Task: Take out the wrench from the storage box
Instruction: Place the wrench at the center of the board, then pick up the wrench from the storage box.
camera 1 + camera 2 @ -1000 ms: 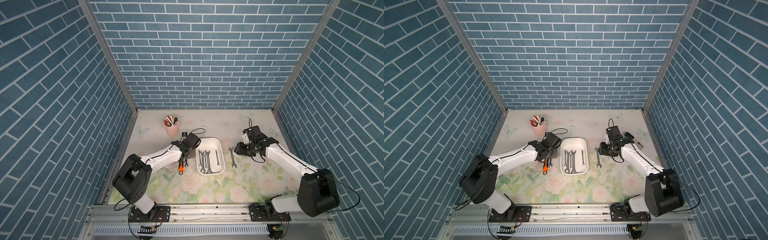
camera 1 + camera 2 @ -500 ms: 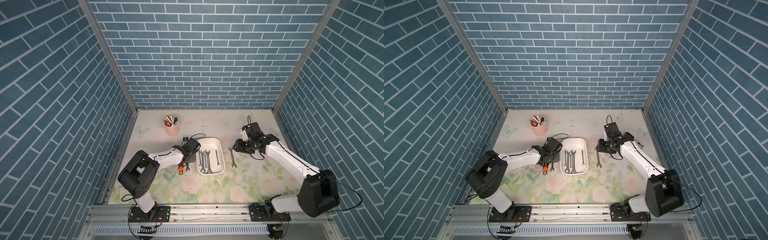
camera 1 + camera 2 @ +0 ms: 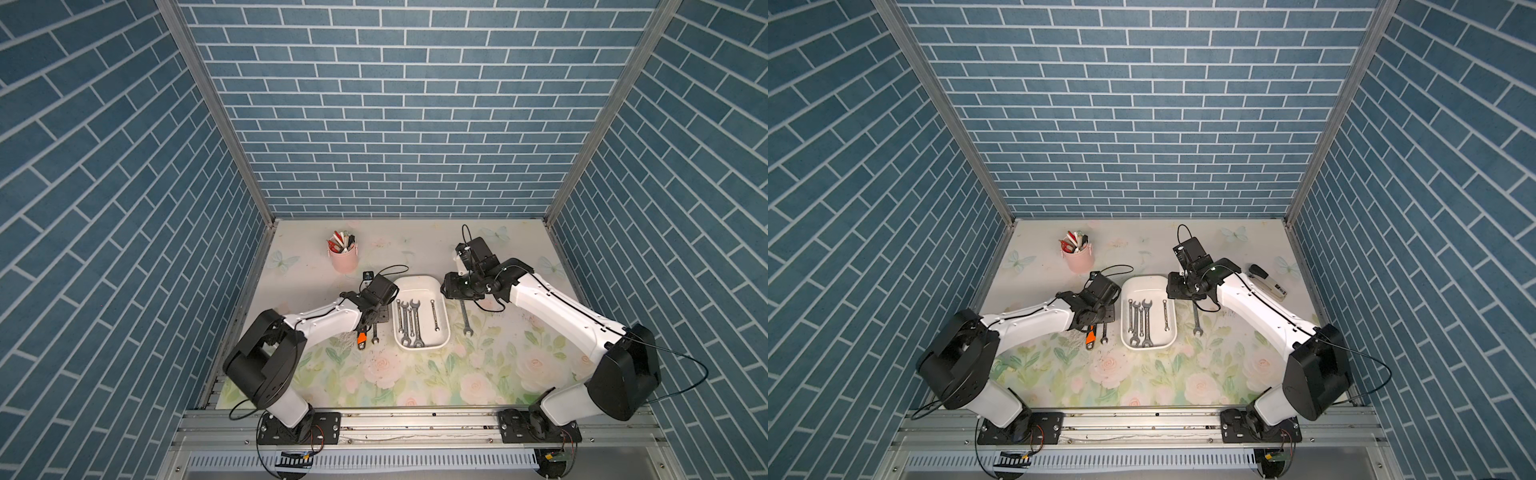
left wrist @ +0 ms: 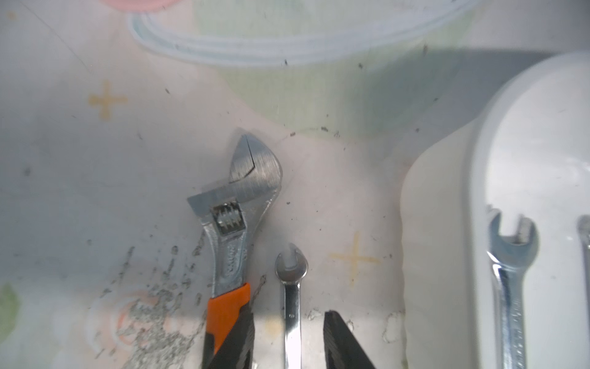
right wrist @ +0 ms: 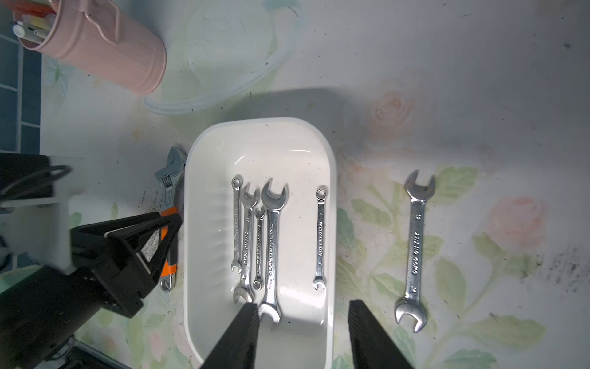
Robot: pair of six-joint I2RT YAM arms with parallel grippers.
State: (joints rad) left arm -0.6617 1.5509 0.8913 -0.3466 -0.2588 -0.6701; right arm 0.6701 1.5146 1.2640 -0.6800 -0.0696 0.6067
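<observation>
Your left gripper stands open, fingers straddling a small open-end wrench lying flat on the worktop, between the orange-handled adjustable wrench and the storage box. Your right gripper hangs open over the box, which holds five wrenches. The pink cup stands toward the far-left corner.

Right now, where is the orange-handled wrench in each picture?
In a top view: orange-handled wrench sticks out from under the left arm.
In a top view: same, beside the small wrench.
Left wrist: in the middle, next to the small wrench.
Right wrist: beside the storage box's outer wall.
Shared landmark: the white storage box.
</observation>
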